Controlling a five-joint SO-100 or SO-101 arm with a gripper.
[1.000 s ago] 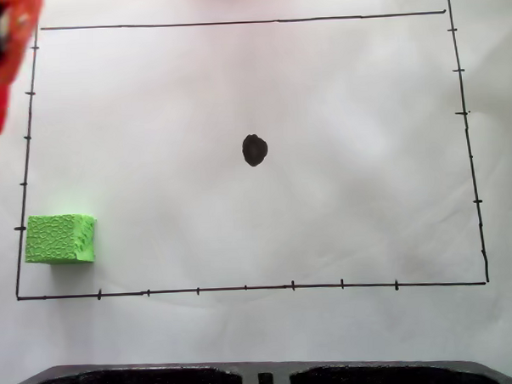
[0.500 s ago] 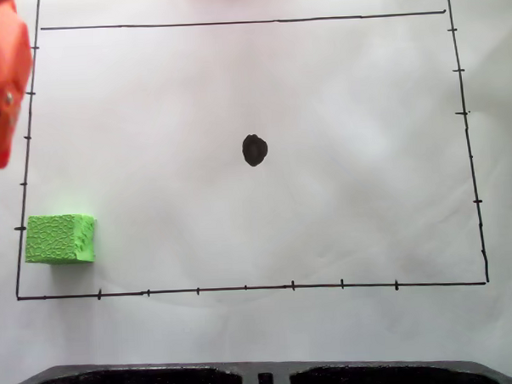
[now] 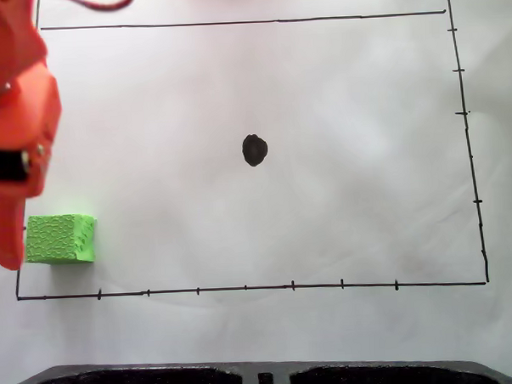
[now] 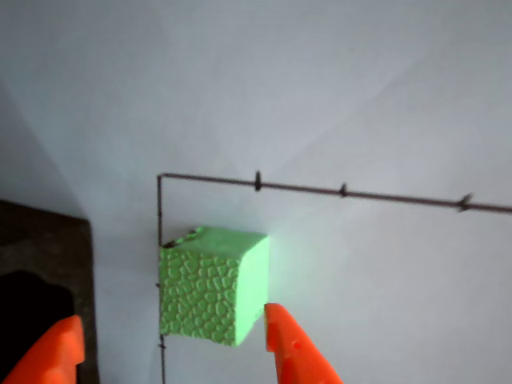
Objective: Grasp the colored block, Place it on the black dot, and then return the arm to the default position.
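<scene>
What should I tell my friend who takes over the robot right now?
Hand: open, empty, its two orange fingers either side of the green block in the wrist view.
Green block: on the paper in the lower left corner of the drawn frame, fixed view.
Black dot: bare, mid-paper.
Done: approach to the block.
Left: grab it, put it on the dot, return the arm to rest.

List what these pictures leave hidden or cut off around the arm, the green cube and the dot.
- The arm, fixed view: cut off by the left and top edges.
- The gripper, wrist view: both orange fingers run off the bottom edge.
- The green cube, wrist view: its underside and far faces are hidden by its own body.
- The dark tray, fixed view: cut off by the bottom edge.
</scene>
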